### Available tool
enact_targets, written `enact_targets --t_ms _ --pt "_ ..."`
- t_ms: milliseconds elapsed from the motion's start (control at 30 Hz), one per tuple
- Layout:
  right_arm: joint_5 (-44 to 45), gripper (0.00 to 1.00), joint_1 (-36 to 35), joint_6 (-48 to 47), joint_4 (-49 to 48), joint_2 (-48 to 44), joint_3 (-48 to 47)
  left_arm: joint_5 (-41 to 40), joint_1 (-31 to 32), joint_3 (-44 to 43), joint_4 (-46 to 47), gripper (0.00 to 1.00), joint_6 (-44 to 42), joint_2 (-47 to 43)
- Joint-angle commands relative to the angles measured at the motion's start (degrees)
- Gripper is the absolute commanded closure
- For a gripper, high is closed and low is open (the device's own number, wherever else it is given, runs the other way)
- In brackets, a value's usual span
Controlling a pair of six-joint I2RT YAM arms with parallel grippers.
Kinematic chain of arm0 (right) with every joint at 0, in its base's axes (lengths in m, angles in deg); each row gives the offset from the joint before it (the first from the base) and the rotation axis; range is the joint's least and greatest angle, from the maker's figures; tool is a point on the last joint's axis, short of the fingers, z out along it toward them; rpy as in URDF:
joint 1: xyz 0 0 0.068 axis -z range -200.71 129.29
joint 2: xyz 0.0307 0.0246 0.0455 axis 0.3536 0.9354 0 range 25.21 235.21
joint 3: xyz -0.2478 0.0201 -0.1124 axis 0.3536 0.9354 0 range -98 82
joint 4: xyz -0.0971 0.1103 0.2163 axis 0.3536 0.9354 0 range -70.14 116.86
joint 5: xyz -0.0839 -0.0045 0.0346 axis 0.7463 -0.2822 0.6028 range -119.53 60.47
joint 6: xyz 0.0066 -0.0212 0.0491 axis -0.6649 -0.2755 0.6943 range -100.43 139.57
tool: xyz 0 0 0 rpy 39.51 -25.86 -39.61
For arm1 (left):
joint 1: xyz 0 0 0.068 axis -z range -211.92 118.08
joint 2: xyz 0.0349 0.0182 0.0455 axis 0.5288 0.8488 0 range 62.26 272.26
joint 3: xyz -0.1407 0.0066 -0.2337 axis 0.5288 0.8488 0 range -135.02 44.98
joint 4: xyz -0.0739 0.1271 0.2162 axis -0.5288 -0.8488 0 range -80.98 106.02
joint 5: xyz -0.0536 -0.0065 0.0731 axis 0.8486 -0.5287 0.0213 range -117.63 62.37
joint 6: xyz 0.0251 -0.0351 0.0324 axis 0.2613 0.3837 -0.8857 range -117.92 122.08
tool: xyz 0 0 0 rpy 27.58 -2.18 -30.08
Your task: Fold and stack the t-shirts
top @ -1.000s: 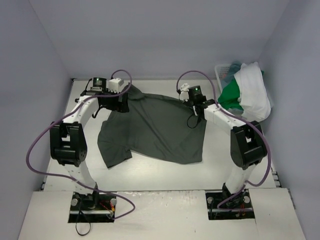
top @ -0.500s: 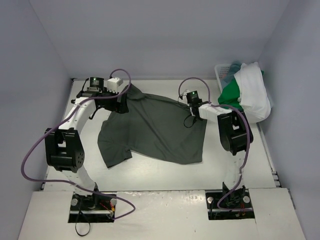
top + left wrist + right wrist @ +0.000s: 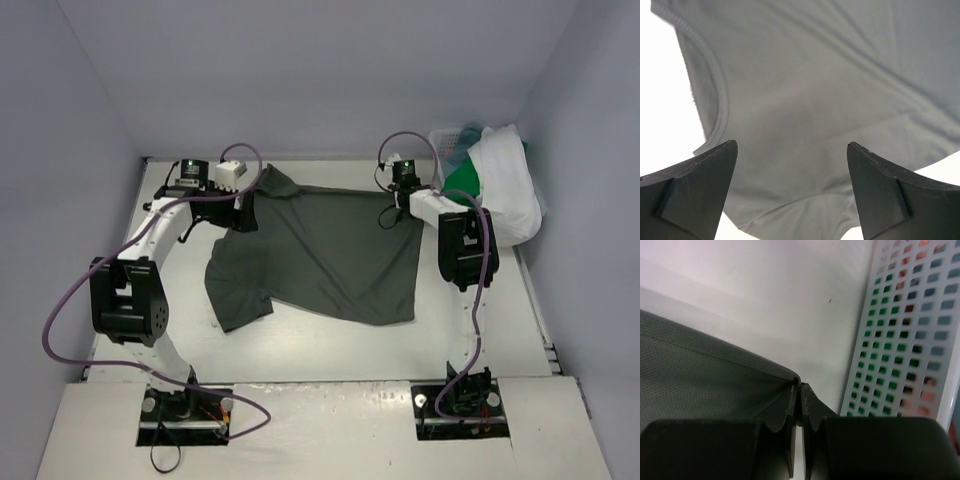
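A dark grey-green t-shirt (image 3: 320, 250) lies spread on the table; it fills the left wrist view (image 3: 815, 90), and its ribbed collar (image 3: 715, 75) shows at the left there. My left gripper (image 3: 243, 213) hovers open over the shirt's back left part (image 3: 791, 144), with nothing between its fingers. My right gripper (image 3: 400, 196) is shut on the shirt's back right corner (image 3: 800, 385), beside the basket. The cloth (image 3: 705, 370) stretches away to the left of it. A white t-shirt (image 3: 505, 185) and a bright green one (image 3: 462, 190) are heaped in the basket.
A white plastic lattice basket (image 3: 445, 140) stands at the back right corner; its wall (image 3: 900, 340) is close to the right of my right fingers. The back wall lies just beyond both grippers, and side walls close in the table.
The right gripper closed on the shirt's corner and moved back and right toward the basket, pulling the shirt flatter and slightly right. The left gripper stayed open near the collar.
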Motion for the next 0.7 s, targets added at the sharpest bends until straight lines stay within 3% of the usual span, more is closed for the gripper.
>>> enact_targets --t_ms 0,33,233,300,433,667 --pt "0.4 0.98 0.3 -1.7 -3.5 1.7 -4.5 1.0 0.2 -1.7 2.1 0.15 0.7 -0.4" --pt "0.1 0.96 0.5 -1.7 -3.6 2.3 -5.0 1.1 0.3 -1.7 2.1 0.15 0.7 -0.4" --pt "1.0 0.42 0.3 -1.6 -3.3 6.9 -8.3 1.3 0.1 -1.1 1.4 0.16 0.2 -0.8" --pt "1.5 0.35 0.3 -1.2 -3.4 7.5 -8.6 1.4 0.1 -0.4 1.3 0.15 0.1 -1.0" --pt "3.4 0.32 0.4 -0.4 -5.0 6.9 -8.2 1.6 0.0 0.2 1.3 0.15 -0.1 -1.2" --pt "2.7 0.33 -1.3 0.5 -6.4 -5.3 -0.6 1.1 0.0 -0.3 1.3 0.16 -0.4 -1.8"
